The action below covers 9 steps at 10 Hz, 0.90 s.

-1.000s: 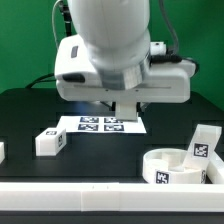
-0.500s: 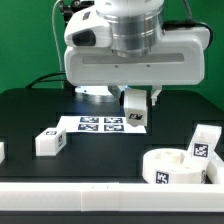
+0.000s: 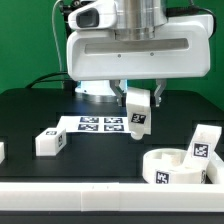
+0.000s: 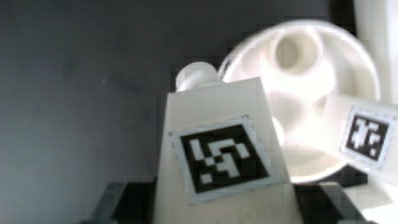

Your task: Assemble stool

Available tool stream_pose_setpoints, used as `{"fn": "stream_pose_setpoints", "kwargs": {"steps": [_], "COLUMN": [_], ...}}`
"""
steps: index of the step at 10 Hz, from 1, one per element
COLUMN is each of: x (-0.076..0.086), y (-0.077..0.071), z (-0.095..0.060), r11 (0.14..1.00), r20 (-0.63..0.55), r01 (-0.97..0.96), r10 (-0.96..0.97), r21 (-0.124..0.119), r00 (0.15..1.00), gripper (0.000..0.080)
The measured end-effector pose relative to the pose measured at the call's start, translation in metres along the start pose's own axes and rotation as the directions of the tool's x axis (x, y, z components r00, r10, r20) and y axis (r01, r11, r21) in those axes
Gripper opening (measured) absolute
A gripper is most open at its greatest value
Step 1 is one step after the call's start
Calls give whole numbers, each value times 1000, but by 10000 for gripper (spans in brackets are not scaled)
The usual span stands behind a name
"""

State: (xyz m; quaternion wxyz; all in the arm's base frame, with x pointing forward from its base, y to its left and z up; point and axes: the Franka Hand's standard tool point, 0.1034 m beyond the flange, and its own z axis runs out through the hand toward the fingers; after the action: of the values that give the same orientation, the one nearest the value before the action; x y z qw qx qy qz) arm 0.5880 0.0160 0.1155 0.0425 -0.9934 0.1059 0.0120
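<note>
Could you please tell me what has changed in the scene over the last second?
The gripper has risen from just above the marker board, lifting a stool leg clamped in it, and has drifted slightly toward the exterior view's right. The seat, the upright leg set in it and the lying leg stayed put.

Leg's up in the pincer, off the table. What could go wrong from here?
1. The held leg hangs slightly skewed in the pincer, gripped only at its upper end; it could twist or slip in transit.
2. A standing leg is set in the seat; an approach from that side might knock it.
</note>
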Motion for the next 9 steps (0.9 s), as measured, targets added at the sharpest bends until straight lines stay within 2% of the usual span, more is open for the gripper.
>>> {"fn": "stream_pose_setpoints", "kwargs": {"steps": [2, 5, 8, 9], "x": [6, 8, 8, 8], "y": [-2, -13, -14, -13], "z": [1, 1, 1, 1], "r11": [1000, 999, 999, 999], "r20": [-152, -189, -181, -181], "r01": [8, -30, -21, -29], "r10": [-8, 35, 26, 35], "r21": [-3, 32, 27, 35], "r00": [988, 981, 983, 983], "gripper": [327, 327, 327, 327]}}
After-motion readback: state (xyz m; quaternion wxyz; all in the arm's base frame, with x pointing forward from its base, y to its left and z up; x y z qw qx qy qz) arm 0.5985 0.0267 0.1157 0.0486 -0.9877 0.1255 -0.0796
